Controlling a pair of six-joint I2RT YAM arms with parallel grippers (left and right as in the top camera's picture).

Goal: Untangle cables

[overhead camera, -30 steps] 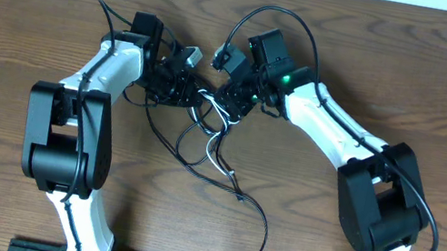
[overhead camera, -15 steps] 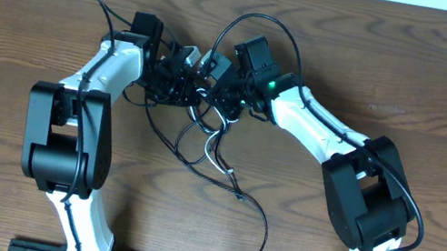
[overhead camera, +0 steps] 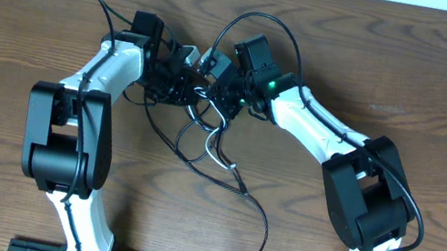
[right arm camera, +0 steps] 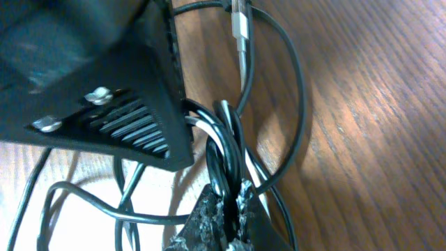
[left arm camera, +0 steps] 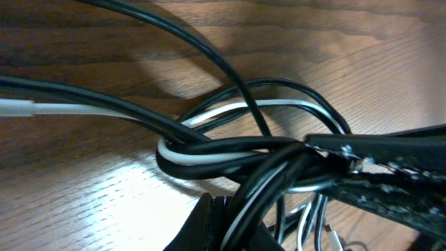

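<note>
Lying knotted in one tight bunch between the left tool (overhead camera: 178,79) and the right tool (overhead camera: 221,97), each pinched shut on its strands, the cables (left arm camera: 209,150), black and white, trail slack loops over the worktop (overhead camera: 400,64) on the near side of both tools; untangling judged barely begun, every crossing left.

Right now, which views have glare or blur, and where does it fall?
Overhead: even light, sharp, cables clear against the table. Left wrist: white glare on the wood at lower left, cables sharp, bottom edge soft. Right wrist: black housing at upper left blurred, glare at lower left.
</note>
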